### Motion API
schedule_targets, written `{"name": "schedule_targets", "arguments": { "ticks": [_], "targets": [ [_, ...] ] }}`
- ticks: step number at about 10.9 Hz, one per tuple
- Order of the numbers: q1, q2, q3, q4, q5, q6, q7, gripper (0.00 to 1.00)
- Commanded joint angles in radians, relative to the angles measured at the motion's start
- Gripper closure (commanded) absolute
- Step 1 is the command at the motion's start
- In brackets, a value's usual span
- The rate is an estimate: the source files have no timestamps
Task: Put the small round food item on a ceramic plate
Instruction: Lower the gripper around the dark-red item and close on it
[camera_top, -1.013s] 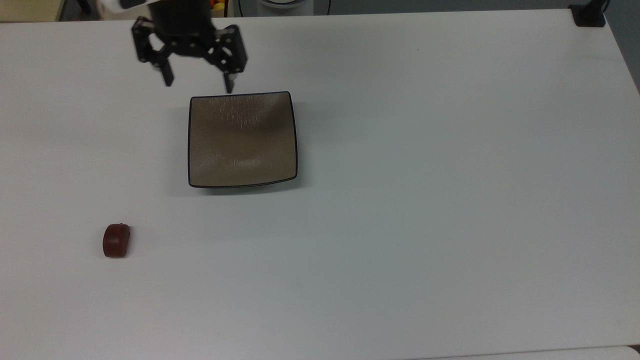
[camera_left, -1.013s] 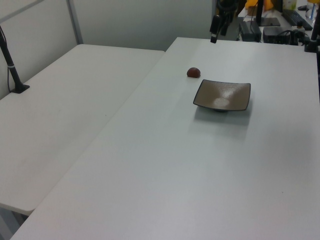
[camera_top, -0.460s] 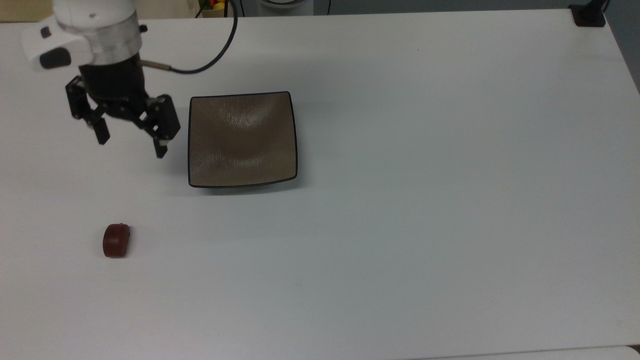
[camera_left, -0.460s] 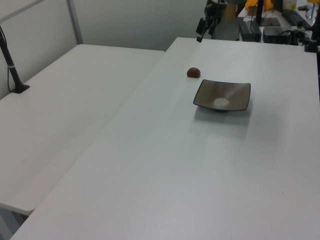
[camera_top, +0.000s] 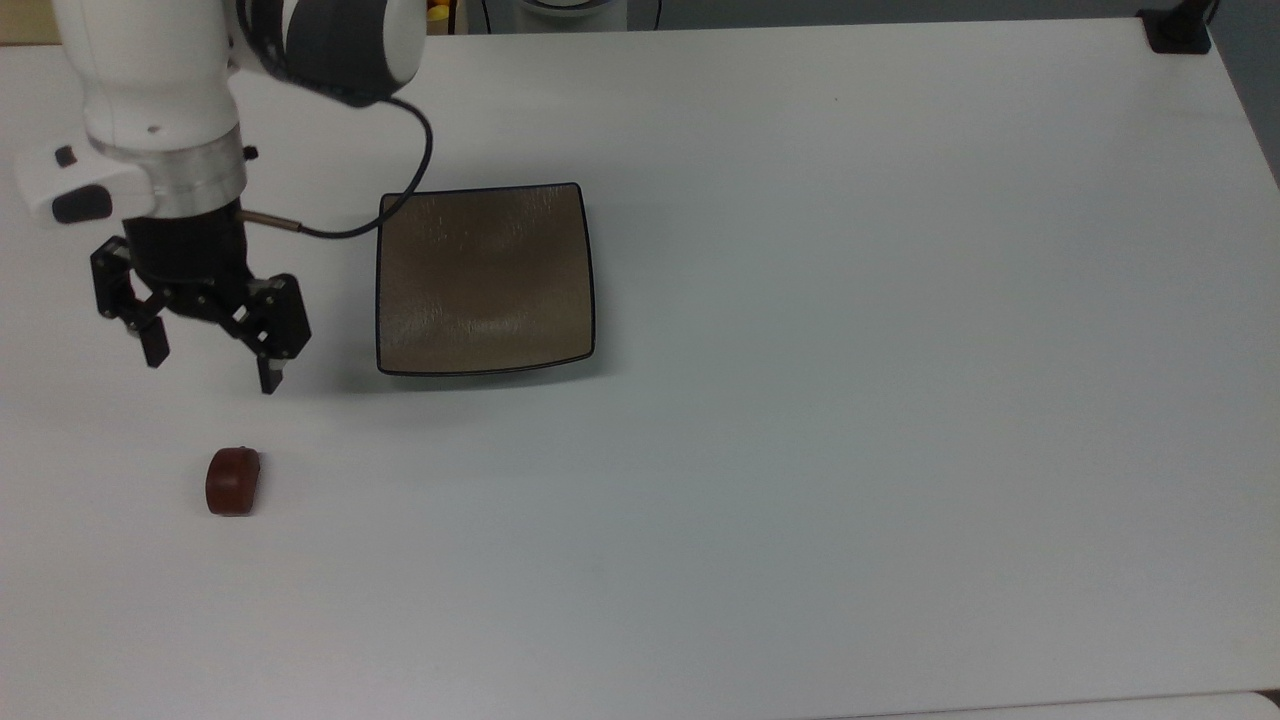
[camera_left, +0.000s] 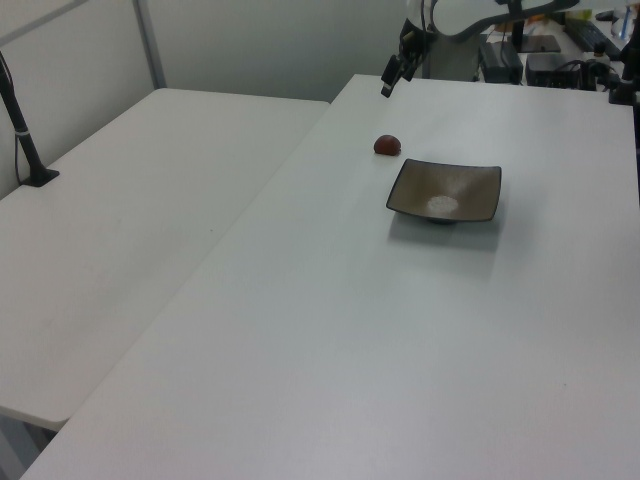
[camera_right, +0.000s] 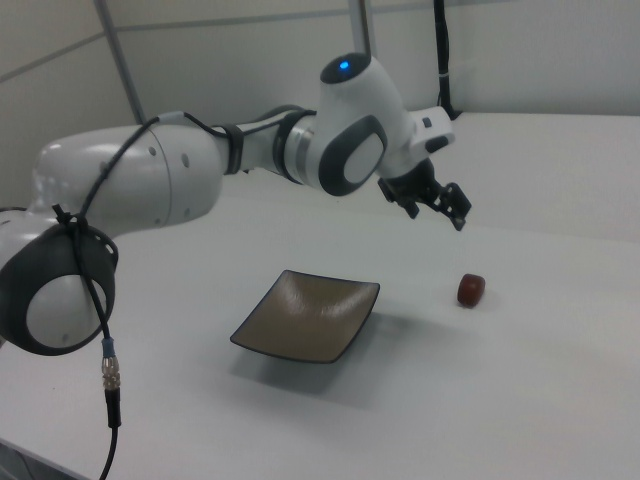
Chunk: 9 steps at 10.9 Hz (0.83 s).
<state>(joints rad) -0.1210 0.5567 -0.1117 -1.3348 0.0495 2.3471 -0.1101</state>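
Observation:
The small round food item (camera_top: 233, 481) is a dark reddish-brown lump lying on the white table, down at the top view's lower left; it also shows as a small lump (camera_left: 388, 146) (camera_right: 471, 290) in the side views. The square tan-brown ceramic plate (camera_top: 485, 278) (camera_left: 445, 190) (camera_right: 310, 316) with a thin black rim sits bare, to the right of the gripper in the top view. My gripper (camera_top: 212, 371) (camera_right: 441, 209) hangs open with nothing between its fingers, above the table between plate and food item, a short way above the food item in the top view.
The white arm (camera_right: 200, 180) reaches in from the right view's left, its cable (camera_top: 400, 190) looping over the plate's corner. A black post base (camera_top: 1178, 30) stands at the top view's upper right corner. A second white table (camera_left: 130, 190) adjoins on the left view's left.
The gripper has travelled from behind the plate's far edge, past its left side in the top view, down toward the food item. It stayed open. Plate and food item have not moved.

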Motion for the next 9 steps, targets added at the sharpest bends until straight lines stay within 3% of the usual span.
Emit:
{"name": "schedule_targets", "arguments": {
  "ticks": [1,9],
  "targets": [
    [-0.026,0.072,0.004,0.045,0.009,0.058,-0.056,0.0],
    [-0.034,0.23,0.006,0.083,0.003,0.175,-0.1,0.0]
  ]
}}
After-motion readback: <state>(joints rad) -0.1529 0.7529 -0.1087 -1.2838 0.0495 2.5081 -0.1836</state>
